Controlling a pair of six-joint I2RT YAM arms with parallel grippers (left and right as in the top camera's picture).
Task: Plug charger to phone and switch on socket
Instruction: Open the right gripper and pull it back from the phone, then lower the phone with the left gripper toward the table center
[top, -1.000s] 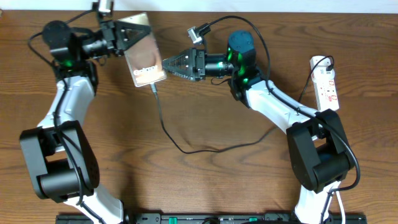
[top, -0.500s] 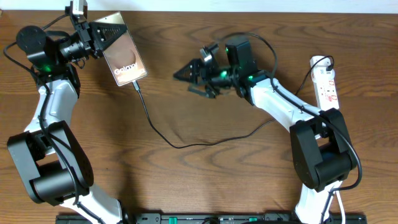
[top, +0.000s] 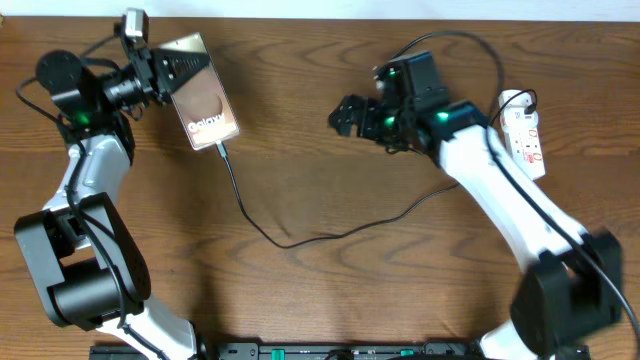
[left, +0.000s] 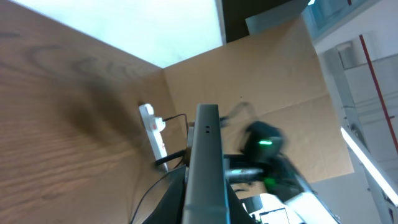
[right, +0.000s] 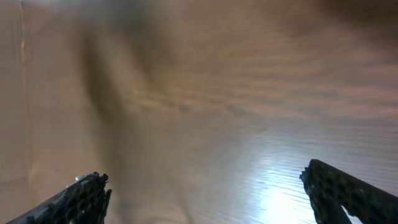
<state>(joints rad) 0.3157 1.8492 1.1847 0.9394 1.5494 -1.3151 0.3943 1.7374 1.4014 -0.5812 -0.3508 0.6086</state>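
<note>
1. The left fingers (top: 165, 72) are clamping the phone (top: 205, 105) by its upper end and holding it tilted over the far left of the tabletop (top: 320, 180). In the left wrist view the phone is showing edge-on between them.
2. The charger (top: 288, 243) is meeting the phone's lower edge with its tip, and its cable is trailing across the tabletop toward the right. The tip is looking seated, so the plugging step is probably done, though the joint is too small to confirm.
3. The socket (top: 526, 128) is lying at the far right edge, well apart from the phone, with a black plug sitting at its far end. The cable is passing under the right arm, so whether that plug is the charger's cannot be told.
4. The right fingers (right: 84, 198) are standing wide with nothing between them. They are hovering over bare wood between phone and socket, a little nearer the phone.
5. By judgement, the switch is what is remaining. The socket's red marks are showing, but on or off is not readable, and nothing is touching it.
</note>
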